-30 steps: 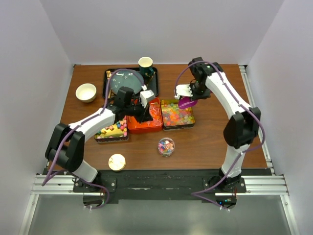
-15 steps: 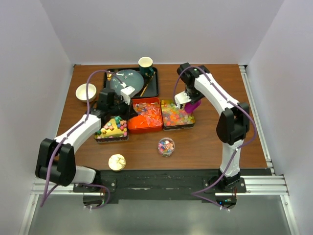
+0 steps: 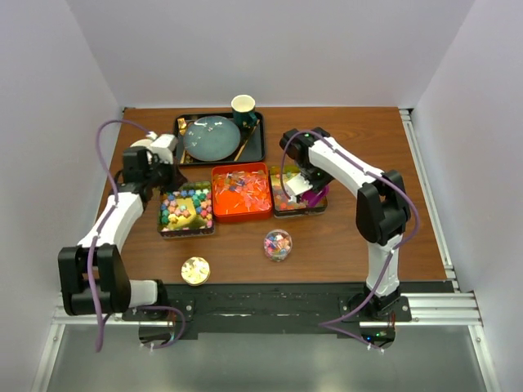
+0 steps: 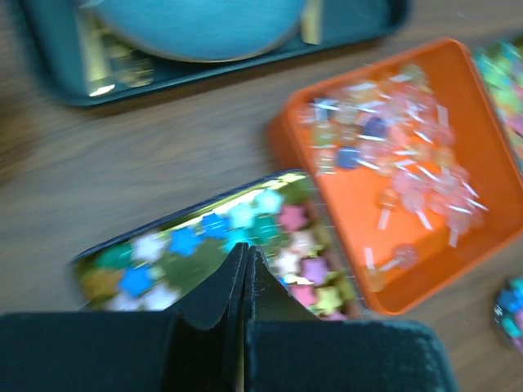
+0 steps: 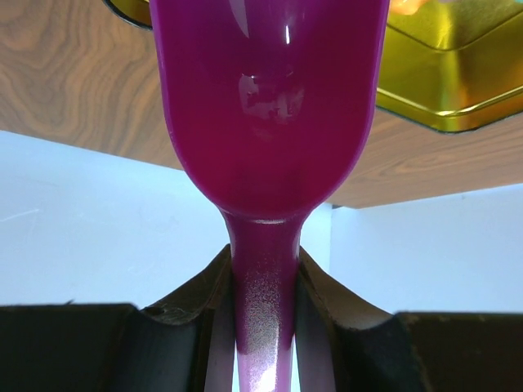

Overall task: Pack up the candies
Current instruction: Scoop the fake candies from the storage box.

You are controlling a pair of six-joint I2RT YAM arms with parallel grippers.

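Within the right end effector [image 5: 263, 278], jaws partly closed on its handle, the purple scoop [image 5: 265, 106] points its bowl toward the gold tin [image 3: 298, 213] of candies [image 3: 280, 198], seemingly to dig, while the left end effector [image 4: 245, 261], fully closed and empty, hovers aside above a second tin [image 4: 188, 204].

My left claw [image 4: 244, 260] is pinched shut above the shiny gold tin [image 4: 176, 265] of multicoloured star-shaped candies [image 4: 245, 216]. Just beside it, an orange plastic tray [image 4: 353, 214] holds clear-wrapped candies [image 4: 392, 155] on the brown wooden bench [image 4: 122, 163].
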